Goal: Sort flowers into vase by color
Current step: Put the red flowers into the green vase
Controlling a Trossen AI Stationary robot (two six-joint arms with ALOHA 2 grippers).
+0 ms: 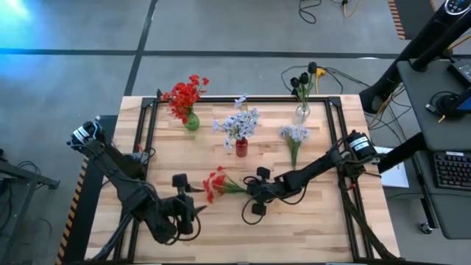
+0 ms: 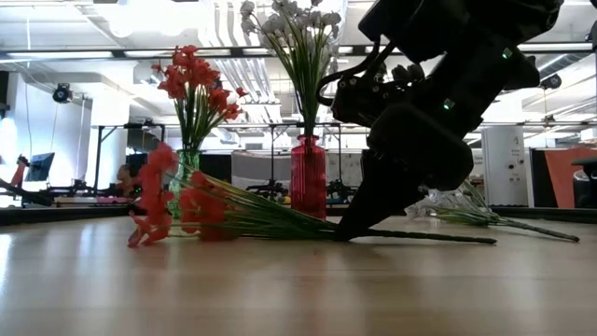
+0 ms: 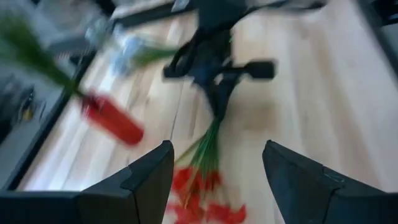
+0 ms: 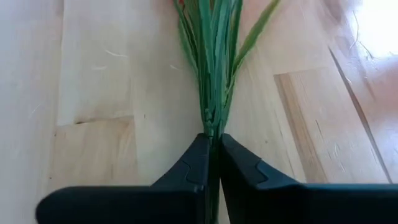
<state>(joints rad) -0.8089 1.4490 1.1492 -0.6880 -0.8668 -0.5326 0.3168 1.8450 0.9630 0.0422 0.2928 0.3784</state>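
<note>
Red loose flower lies on the surface, its green stalk pinched between the right gripper's closed fingers, while the left gripper's fingers gape open nearby.

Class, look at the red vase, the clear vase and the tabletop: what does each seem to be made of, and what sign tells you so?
Red vase: probably glass or glossy plastic; in the low view light glows through its ribbed body.
Clear vase: likely glass or clear plastic, since the stems show through it.
Tabletop: wood planks with a pale, slightly glossy finish; grain and board seams show in the right wrist view.
</note>
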